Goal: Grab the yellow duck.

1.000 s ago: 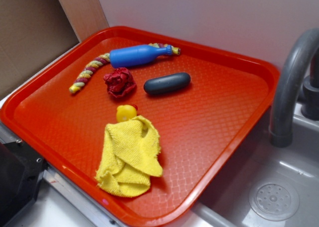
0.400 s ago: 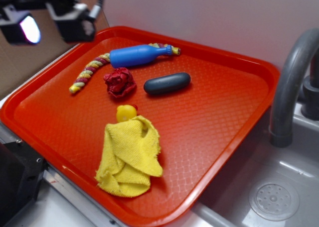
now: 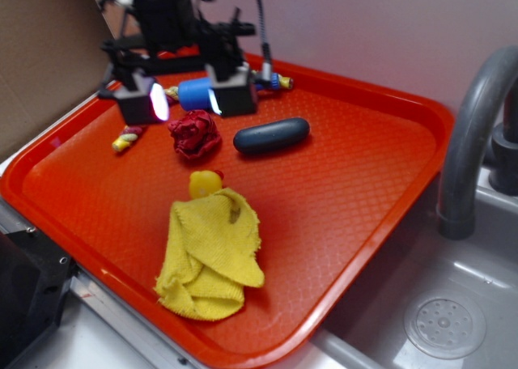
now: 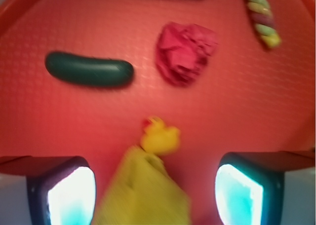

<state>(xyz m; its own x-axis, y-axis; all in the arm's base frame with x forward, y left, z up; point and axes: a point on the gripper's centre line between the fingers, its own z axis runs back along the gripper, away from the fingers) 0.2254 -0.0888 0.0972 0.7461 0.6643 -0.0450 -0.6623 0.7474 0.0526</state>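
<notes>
A play-kitchen setup for robot trials: a grey moulded sink basin (image 3: pixel 453 304) with a round perforated drain (image 3: pixel 444 326) and a curved grey faucet (image 3: pixel 473 134) sits on one side; an orange cafeteria-style tray (image 3: pixel 364 183) fills the counter beside it; a plain pale wall (image 3: pixel 364 29) and a brown cardboard panel (image 3: pixel 40 53) close off the back, more like a staged test bench than a lived-in home

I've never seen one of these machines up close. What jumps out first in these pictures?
The bright red tray fills the scene beside a grey sink. The robot's black hand, its two fingers spread apart, hangs over the tray's far side above a crumpled red cloth. Nearer the front, a small yellow duck sits against a rumpled yellow rag, and a dark oblong object lies near the middle.
</notes>
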